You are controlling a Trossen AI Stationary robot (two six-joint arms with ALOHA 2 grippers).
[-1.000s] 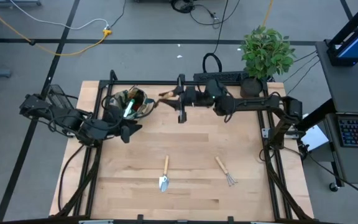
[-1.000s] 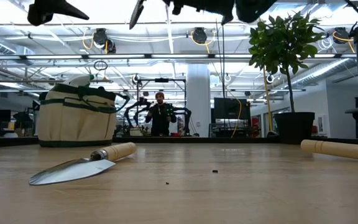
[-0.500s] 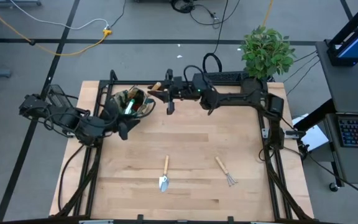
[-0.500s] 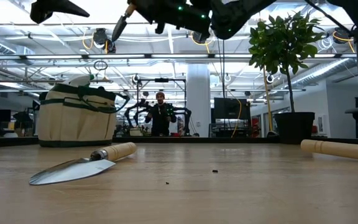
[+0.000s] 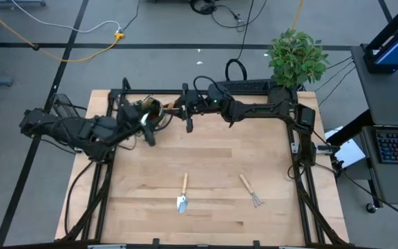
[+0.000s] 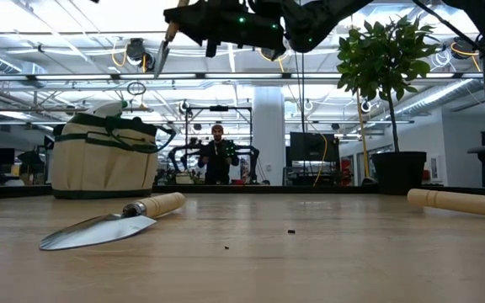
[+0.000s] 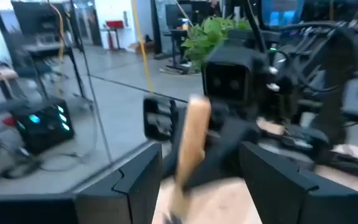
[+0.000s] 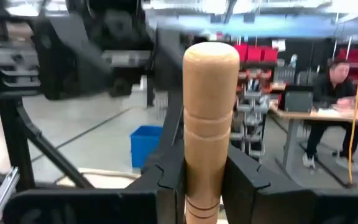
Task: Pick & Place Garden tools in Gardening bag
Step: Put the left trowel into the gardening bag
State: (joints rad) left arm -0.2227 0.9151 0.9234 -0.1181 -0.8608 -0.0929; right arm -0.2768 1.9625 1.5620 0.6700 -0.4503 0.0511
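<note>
A trowel [image 5: 183, 191] and a fork rake [image 5: 250, 189] are seen lying apart on the near part of the table [image 5: 213, 149], trowel blade toward the near edge. Farther back, a wooden-handled tool [image 8: 210, 118] is held clenched in the right gripper [image 5: 184, 111], raised above the table just beside the bag [image 6: 103, 156]; its metal end [image 6: 163, 52] is pointed downward in the low view. The left gripper [image 5: 146, 124] is positioned at the bag's near side, fingers [image 7: 135, 180] spread apart, nothing gripped. The bag is placed at the far left of the table, with tools already seen inside. A potted plant [image 5: 294, 59] is seen at the far right corner. A person [image 6: 217, 156] is visible in the room behind.
</note>
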